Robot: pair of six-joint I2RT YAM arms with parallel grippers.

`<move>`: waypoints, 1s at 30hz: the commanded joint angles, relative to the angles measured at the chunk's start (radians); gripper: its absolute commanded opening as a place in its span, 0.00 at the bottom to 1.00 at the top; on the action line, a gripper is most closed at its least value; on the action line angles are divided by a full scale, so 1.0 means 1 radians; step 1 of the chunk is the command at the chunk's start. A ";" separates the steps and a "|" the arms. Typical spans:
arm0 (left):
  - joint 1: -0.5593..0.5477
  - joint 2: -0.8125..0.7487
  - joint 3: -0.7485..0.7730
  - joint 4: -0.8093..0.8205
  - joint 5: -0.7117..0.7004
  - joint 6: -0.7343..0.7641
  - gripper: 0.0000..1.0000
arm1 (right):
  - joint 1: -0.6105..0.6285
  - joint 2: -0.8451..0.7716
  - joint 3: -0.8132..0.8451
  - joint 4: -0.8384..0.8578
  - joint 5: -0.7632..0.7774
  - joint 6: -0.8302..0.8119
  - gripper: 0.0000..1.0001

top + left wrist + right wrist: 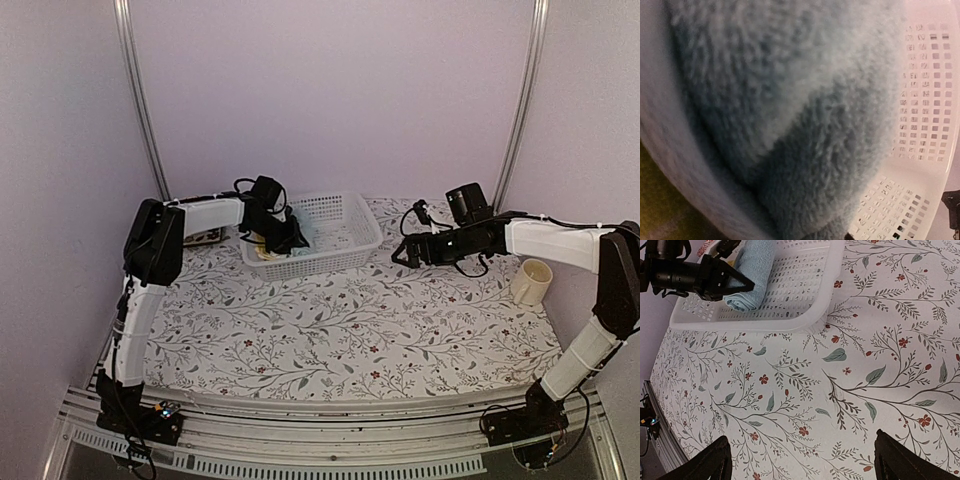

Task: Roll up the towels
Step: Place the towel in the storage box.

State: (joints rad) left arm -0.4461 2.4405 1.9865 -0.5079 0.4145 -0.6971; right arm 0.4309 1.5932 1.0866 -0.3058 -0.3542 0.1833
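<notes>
From above, the left arm reaches into a white lattice basket (340, 258) that stands at the back of the floral-patterned surface (350, 330). The left end effector (283, 236) is down inside the basket's left end, with a patch of the yellow-green towel (264, 252) showing just beside it. The right end effector (405, 252) hangs over the surface just right of the basket, apart from it. A cream cup (532, 282) stands upright near the surface's right edge.

The left wrist camera is filled by the light blue towel (790, 110), fluffy and very close to the lens. The basket's perforated wall is behind it on the right, and a sliver of yellow-green shows in the bottom-left corner. The fingers cannot be made out here.

The right wrist camera shows its own fingers (707, 462) spread wide apart with nothing between them, above the floral surface. Farther off, the light blue towel lies bundled up in the basket, and the left end effector rests against it; whether it is clamped on the towel cannot be told
</notes>
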 commanded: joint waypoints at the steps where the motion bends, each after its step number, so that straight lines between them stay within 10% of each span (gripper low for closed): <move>1: 0.012 -0.053 -0.022 0.003 0.114 -0.039 0.17 | 0.002 0.009 -0.008 0.019 -0.010 -0.006 0.99; 7: 0.015 -0.048 -0.014 -0.011 0.192 -0.057 0.13 | 0.007 0.004 -0.016 0.019 -0.005 -0.007 0.99; 27: 0.015 -0.123 -0.004 -0.147 -0.033 0.009 0.47 | 0.026 0.008 -0.003 0.012 -0.004 -0.010 0.99; 28: 0.014 -0.132 -0.006 -0.151 -0.047 0.013 0.50 | 0.026 0.007 -0.005 0.012 -0.004 -0.011 0.99; 30: 0.014 -0.145 -0.012 -0.160 -0.073 0.019 0.94 | 0.025 0.005 -0.007 0.013 -0.003 -0.012 0.99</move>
State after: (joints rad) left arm -0.4374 2.3661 1.9572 -0.6308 0.4137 -0.6987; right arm 0.4488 1.5929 1.0855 -0.3058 -0.3538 0.1829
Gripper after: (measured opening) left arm 0.568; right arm 0.989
